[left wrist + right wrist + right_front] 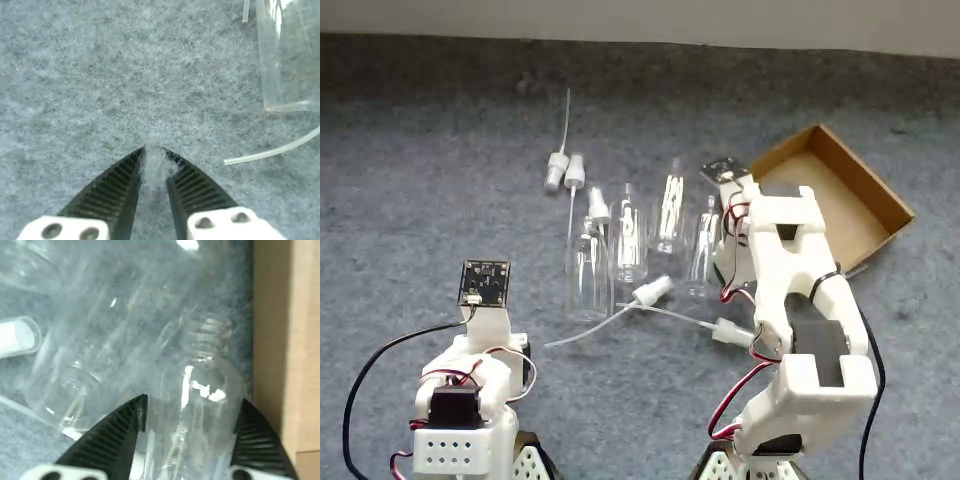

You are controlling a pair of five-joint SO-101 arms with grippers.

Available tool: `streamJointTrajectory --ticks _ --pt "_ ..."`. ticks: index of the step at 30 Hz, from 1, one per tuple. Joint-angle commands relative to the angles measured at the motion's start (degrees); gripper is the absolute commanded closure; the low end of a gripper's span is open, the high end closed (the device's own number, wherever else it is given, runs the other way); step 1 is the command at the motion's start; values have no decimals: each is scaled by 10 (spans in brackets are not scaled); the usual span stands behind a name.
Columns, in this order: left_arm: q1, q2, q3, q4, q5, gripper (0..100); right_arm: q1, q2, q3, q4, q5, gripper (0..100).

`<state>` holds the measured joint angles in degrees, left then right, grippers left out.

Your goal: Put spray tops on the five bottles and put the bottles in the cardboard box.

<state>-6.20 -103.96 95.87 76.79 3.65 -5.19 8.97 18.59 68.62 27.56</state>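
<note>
On the grey felt table [420, 180], a cluster of clear bottles [630, 240] near the middle, lying side by side with necks turned away from the arms, all out on the felt. Just to the right of the cluster, the open cardboard box [825, 195]. Straddles the rightmost bottle [205, 385] with the right pincer [192, 407], spread wide, one jaw on each side of the bottle's shoulder; threaded neck bare, box wall just beside it. Cannot tell whether the jaws press the plastic. Around the cluster, white spray tops: two [565, 170] touching each other beyond its far left end, a third top [653, 292] and a fourth top [730, 332] on the near side with thin dip tubes trailing over the felt, a fifth top [598, 208] at the neck of the leftmost bottle [588, 275], hard to say whether screwed on. Hovers low over bare felt with the left pincer [153, 149], tips drawn fully together, gripping nothing; near it, the flat base of a bottle and a loose dip tube [272, 152].
</note>
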Motion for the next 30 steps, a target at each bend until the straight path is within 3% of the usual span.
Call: streamJointTrajectory --ticks 1,8,13,22,30 --pt "12 -3 13 2 -4 995 4 -5 -17 -39 -2 755" --pt "12 -3 13 2 -4 995 6 -7 -18 -47 -3 765" --pt "12 -3 13 2 -4 995 4 -7 -15 -47 -2 848" --pt "12 -3 13 2 -4 995 5 -7 -16 -2 -2 768" --pt "12 -3 13 2 -4 995 4 -4 -15 -2 -2 767"
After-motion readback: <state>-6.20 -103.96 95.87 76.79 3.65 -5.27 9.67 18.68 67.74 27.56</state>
